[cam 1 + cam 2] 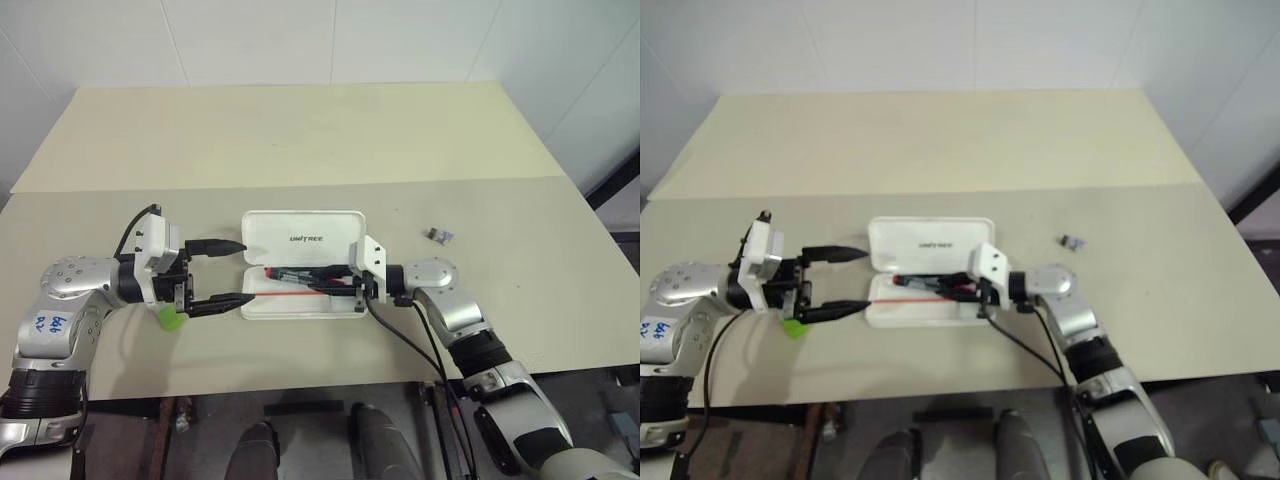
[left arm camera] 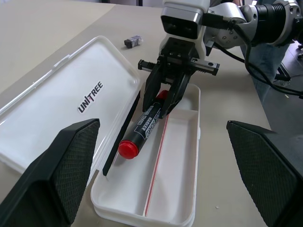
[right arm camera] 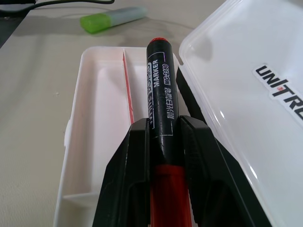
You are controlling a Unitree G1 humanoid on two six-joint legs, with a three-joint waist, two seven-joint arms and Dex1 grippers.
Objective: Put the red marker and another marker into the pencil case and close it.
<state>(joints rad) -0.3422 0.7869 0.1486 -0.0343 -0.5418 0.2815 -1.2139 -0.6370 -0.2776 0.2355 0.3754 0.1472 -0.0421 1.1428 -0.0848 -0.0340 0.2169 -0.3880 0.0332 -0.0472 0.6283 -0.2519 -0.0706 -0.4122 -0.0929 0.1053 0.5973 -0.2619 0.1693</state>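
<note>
The white pencil case (image 1: 300, 235) lies open at the table's middle, its lid with UNITREE lettering flat behind the tray (image 2: 182, 142). My right gripper (image 1: 335, 281) reaches in from the right, shut on the red marker (image 3: 161, 94). The marker is held over the tray's back compartment, next to the lid. Its free red end (image 2: 128, 148) is held above the tray's rim. My left gripper (image 1: 240, 272) is open just left of the case with nothing between its fingers. The light green marker (image 1: 167, 317) lies on the table under the left hand.
A small dark grey object (image 1: 438, 235) lies on the table to the right of the case. The table's front edge (image 1: 300, 385) runs close below the case. A thin red (image 2: 156, 168) stripe shows inside the tray.
</note>
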